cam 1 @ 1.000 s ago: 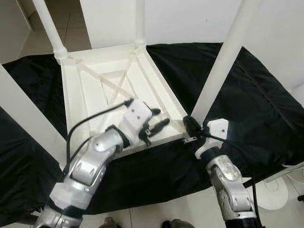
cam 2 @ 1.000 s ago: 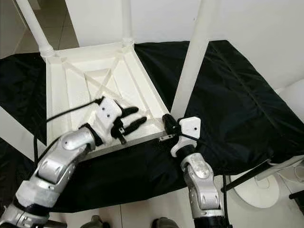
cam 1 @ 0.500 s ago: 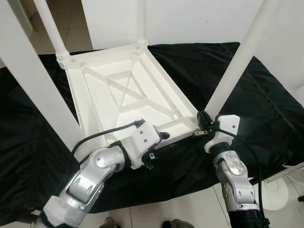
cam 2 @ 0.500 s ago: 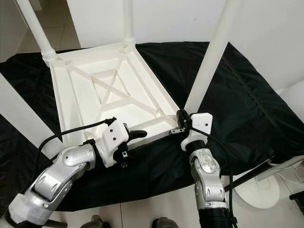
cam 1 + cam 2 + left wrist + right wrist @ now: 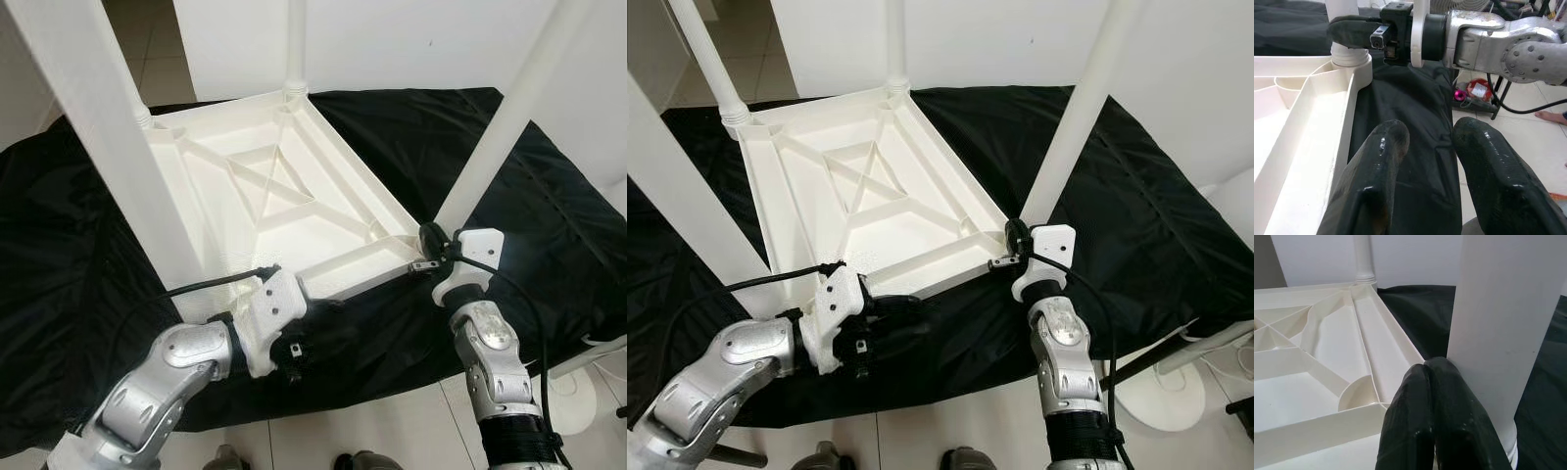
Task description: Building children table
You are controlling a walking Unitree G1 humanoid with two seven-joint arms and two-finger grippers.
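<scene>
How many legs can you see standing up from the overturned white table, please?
4, one at each corner: near left leg, far left leg, far right leg, and near right leg beside the right pincer.

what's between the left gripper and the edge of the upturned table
Nothing visible. The left gripper is open over the black cloth, right beside the white table rim. The right gripper is shut at the table leg base.
</scene>
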